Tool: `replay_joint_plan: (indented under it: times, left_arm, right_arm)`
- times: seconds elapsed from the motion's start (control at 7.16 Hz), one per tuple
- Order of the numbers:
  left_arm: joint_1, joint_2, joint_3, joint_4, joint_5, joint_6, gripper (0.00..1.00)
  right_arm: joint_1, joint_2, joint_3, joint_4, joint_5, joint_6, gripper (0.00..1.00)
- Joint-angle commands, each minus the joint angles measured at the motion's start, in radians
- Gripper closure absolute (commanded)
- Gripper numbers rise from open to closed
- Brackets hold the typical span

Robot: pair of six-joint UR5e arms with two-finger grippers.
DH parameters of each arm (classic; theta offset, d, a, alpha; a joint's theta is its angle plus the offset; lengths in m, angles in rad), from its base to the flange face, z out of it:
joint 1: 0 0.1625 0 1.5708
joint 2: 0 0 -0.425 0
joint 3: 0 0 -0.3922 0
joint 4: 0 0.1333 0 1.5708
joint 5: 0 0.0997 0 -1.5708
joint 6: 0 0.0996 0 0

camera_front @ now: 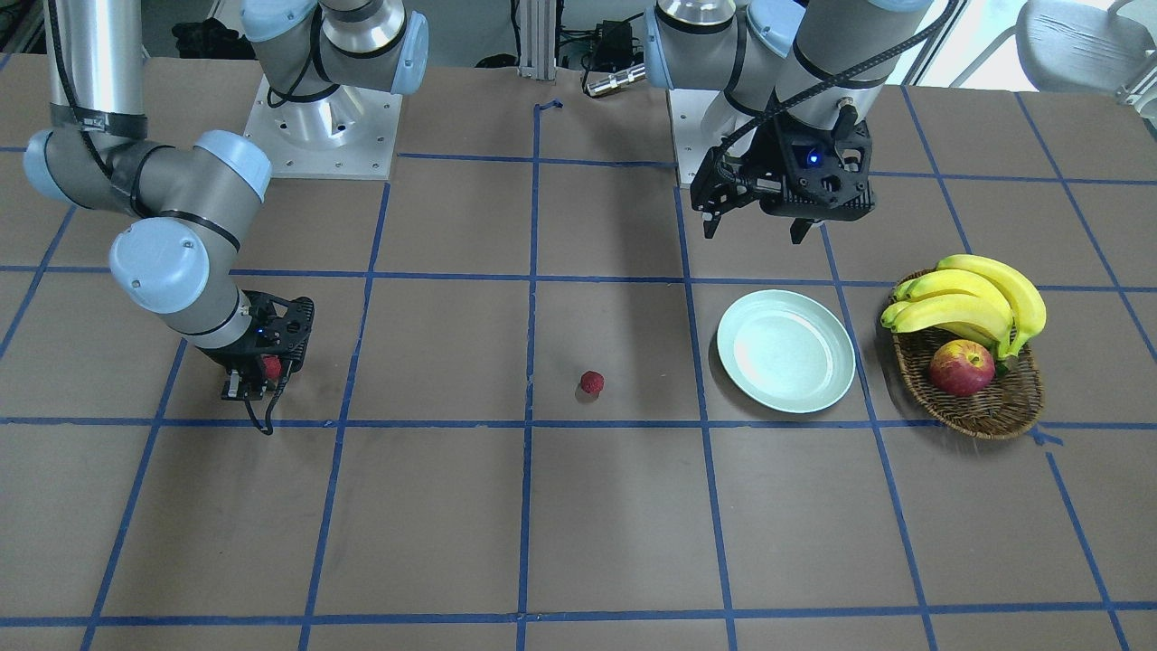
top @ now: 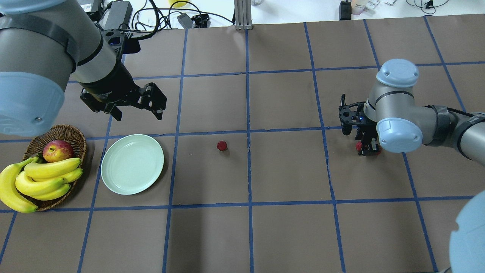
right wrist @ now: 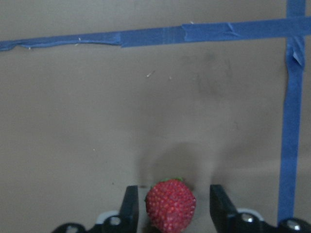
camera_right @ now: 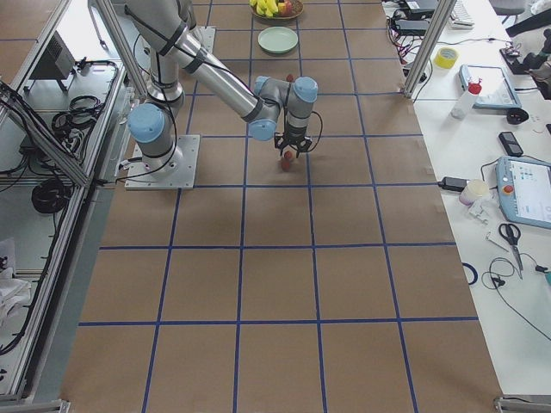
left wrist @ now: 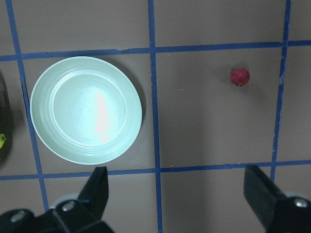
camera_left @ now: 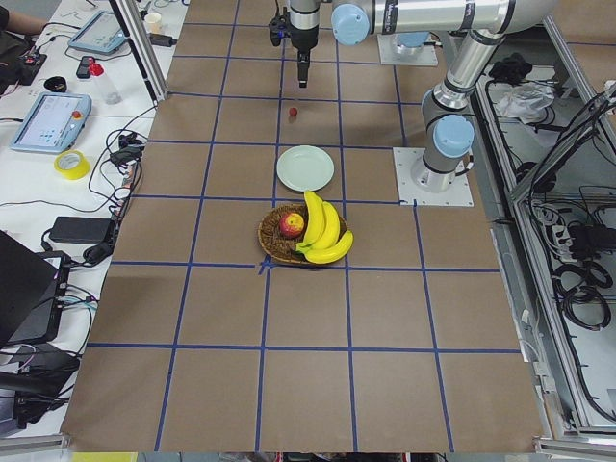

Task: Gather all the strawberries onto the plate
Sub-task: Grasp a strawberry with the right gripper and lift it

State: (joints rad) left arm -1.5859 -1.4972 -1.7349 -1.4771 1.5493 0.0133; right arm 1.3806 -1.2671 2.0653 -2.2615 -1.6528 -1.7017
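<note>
The mint-green plate (camera_front: 786, 351) lies empty next to the basket; it also shows in the left wrist view (left wrist: 86, 109). One strawberry (camera_front: 592, 382) lies alone mid-table, also in the overhead view (top: 221, 145). My right gripper (camera_front: 258, 382) is low at the table, astride a second strawberry (right wrist: 170, 206). Its fingers (right wrist: 130, 204) stand a little off the berry on both sides, so it is open. My left gripper (camera_front: 750, 226) hangs wide open and empty above the table, on the robot's side of the plate. I cannot make out a third strawberry.
A brown wicker basket (camera_front: 994, 411) beside the plate, on its side away from the strawberries, holds bananas (camera_front: 972, 303) and a red-yellow apple (camera_front: 961, 368). Blue tape lines grid the brown table. The arm bases stand at the robot's edge.
</note>
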Motion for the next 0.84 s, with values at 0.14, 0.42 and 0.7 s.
replay_joint_plan:
  times: [0.14, 0.42, 0.7]
  left_arm:
    - [0.000, 0.000, 0.000, 0.000, 0.000, 0.001, 0.00]
    - [0.000, 0.000, 0.000, 0.000, 0.000, 0.001, 0.00]
    - [0.000, 0.000, 0.000, 0.000, 0.000, 0.001, 0.00]
  right_arm:
    - [0.002, -0.002, -0.008, -0.012, -0.002, 0.005, 1.00]
    - [0.017, -0.006, -0.036, -0.012, 0.011, 0.063, 1.00]
    - [0.165, -0.006, -0.077, -0.016, 0.013, 0.265, 1.00]
